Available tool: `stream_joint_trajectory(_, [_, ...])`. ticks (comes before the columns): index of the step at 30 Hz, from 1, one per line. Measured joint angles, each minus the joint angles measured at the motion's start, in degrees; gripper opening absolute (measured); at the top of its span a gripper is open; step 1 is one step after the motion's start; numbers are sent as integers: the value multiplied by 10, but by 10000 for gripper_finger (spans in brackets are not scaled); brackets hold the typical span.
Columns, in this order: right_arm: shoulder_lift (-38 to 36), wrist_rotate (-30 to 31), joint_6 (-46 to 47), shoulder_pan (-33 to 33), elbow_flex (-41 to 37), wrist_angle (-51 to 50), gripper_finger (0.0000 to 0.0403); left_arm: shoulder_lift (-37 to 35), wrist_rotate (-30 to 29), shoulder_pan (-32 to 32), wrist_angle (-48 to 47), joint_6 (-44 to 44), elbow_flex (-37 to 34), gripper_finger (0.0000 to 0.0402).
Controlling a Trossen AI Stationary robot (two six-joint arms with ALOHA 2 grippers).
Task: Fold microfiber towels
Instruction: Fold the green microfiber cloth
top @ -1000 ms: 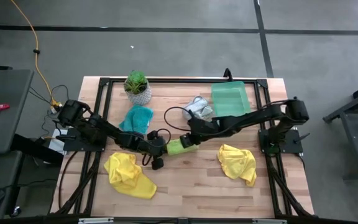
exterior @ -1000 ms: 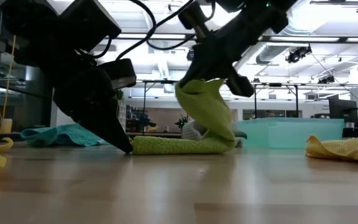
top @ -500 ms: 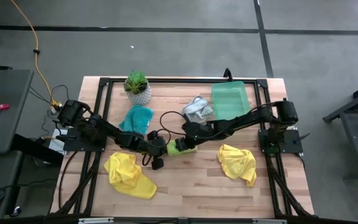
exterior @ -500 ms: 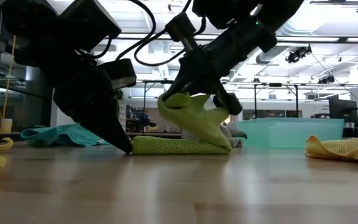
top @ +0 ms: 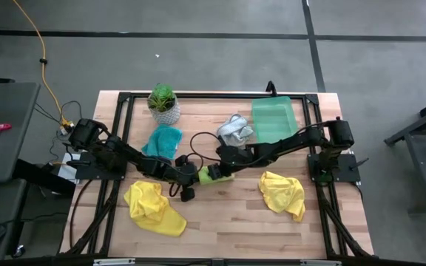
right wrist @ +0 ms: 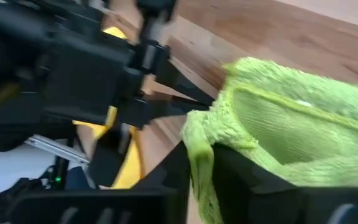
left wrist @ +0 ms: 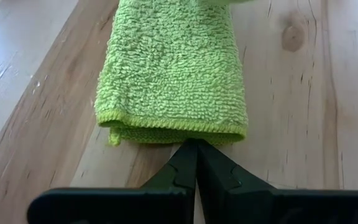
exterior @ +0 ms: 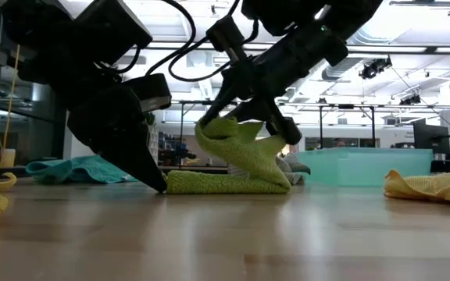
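The lime green microfiber towel (exterior: 233, 168) sits mid-table, lower layer flat, upper flap carried over it by the right gripper (exterior: 244, 109), whose fingers look clamped on the flap's edge, tho they may be starting to ease apart, can't tell for sure. Vs a sec ago the flap has moved left over the base and come down slightly, but it's still held up, so the fold's still open; since the half-sec frame, barely any shift. Left gripper (left wrist: 196, 163), fingers together, still pins the folded end. Other towels untouched: teal (top: 163, 140), grey-white (top: 234, 129), two yellow (top: 152, 207) (top: 283, 192).
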Motion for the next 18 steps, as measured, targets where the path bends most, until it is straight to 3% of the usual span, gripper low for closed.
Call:
stream_joint_trajectory(6, [-2, -1, -39, -3, 0, 52, 149, 0, 0, 0, 0, 0, 0, 0])
stream_joint_trajectory(9, [-12, -31, -82, -10, 0, 58, 183, 0, 0, 0, 0, 0, 0, 0])
stream_joint_trajectory(13, [-51, -57, -149, -22, 0, 5, 196, 0, 0, 0, 0, -2, 0, 0])
stream_joint_trajectory(18, [-130, -17, -256, -27, 0, -143, 197, 0, 0, 0, 0, -2, 0, 0])
